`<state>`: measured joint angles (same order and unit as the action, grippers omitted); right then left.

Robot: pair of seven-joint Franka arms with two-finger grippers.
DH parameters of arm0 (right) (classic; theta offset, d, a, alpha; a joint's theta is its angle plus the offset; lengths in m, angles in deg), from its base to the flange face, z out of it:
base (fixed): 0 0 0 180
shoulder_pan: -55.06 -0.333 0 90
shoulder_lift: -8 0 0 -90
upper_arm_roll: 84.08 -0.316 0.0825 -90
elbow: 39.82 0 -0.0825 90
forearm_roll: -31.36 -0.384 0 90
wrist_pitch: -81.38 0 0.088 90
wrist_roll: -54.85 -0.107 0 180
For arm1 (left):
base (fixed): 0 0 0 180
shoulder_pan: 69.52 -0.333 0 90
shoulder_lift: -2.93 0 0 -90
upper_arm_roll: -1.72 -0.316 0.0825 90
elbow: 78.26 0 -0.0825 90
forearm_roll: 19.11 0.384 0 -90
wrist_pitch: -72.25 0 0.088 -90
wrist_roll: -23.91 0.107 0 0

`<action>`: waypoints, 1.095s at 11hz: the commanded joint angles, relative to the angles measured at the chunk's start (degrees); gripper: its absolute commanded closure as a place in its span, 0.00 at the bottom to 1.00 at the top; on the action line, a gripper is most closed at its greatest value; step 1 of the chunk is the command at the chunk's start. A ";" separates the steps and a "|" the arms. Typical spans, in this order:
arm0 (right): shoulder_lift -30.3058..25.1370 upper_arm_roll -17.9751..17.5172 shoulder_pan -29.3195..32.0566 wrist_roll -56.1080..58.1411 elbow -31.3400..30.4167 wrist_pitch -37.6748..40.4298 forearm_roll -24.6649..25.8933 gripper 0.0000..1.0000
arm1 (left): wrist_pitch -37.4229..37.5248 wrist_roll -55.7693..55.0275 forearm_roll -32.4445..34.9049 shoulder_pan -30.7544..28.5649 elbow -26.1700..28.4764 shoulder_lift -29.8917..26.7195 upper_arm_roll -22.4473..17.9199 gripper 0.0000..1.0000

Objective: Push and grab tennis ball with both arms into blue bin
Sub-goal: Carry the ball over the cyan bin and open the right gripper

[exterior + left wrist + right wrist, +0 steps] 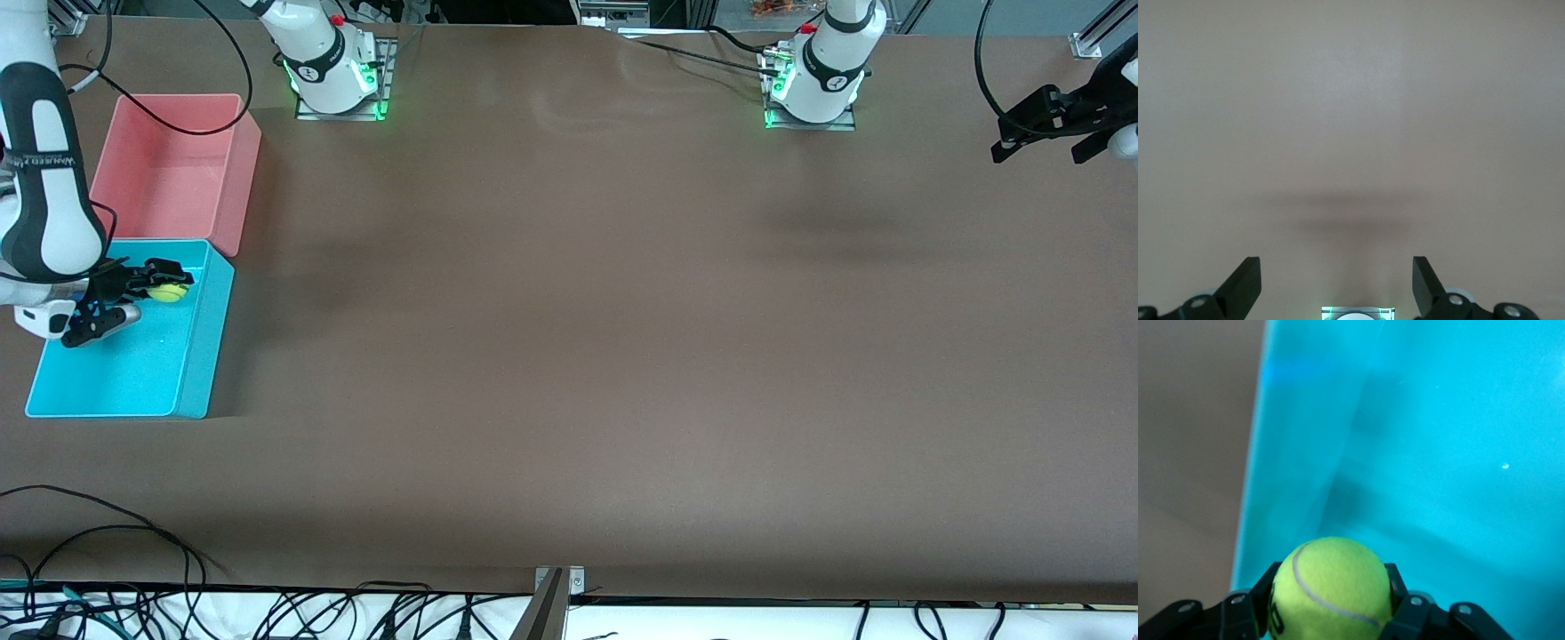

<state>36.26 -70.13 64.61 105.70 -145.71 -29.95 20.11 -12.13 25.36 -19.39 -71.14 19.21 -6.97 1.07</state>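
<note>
The tennis ball [168, 292] is a fuzzy yellow-green ball held between the fingers of my right gripper [171, 283], which is shut on it over the blue bin [197, 356], near the bin's end toward the pink bin. In the right wrist view the tennis ball [1331, 590] fills the jaws, with the blue bin's wall and floor [1438, 453] beneath it. My left gripper [1040, 124] is open and empty, held up over the table's edge at the left arm's end. In the left wrist view its fingertips [1245, 283] frame bare brown table.
A pink bin [178, 169] stands against the blue bin, farther from the front camera. Both bins sit at the right arm's end of the brown table [569, 356]. Cables [107, 533] lie along the table's near edge.
</note>
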 commanded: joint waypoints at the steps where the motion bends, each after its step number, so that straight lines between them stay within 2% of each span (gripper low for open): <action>1: 3.38 -0.77 3.36 5.48 0.51 0.32 -3.16 0.78 | 1.32 -0.58 0.82 0.05 -1.67 0.68 0.04 0.00; 2: 4.00 -0.86 3.63 5.58 0.59 0.32 -3.25 0.63 | 1.32 -0.58 0.82 0.05 -1.67 0.68 0.04 0.00; 4: 4.27 -0.86 3.63 5.49 0.68 0.32 -6.31 0.13 | 1.32 -0.58 0.82 0.05 -1.58 0.68 0.04 0.00; 5: 4.27 -0.86 3.54 5.49 0.77 0.41 -6.94 0.03 | 1.32 -0.58 0.82 -0.04 -1.58 0.68 0.04 0.00; 10: 3.57 -0.94 3.37 4.61 1.21 0.76 -6.86 0.01 | 1.32 -0.58 0.82 0.04 -1.58 0.68 0.04 0.00; 12: 2.34 -0.94 3.02 2.17 4.18 4.78 -6.42 0.00 | 1.32 -0.58 0.82 -0.04 -1.58 0.68 -0.05 0.00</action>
<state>40.28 -70.62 67.44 109.87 -144.54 -29.58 14.34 -12.11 25.30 -19.39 -71.15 19.20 -6.94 1.04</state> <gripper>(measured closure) 0.000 0.000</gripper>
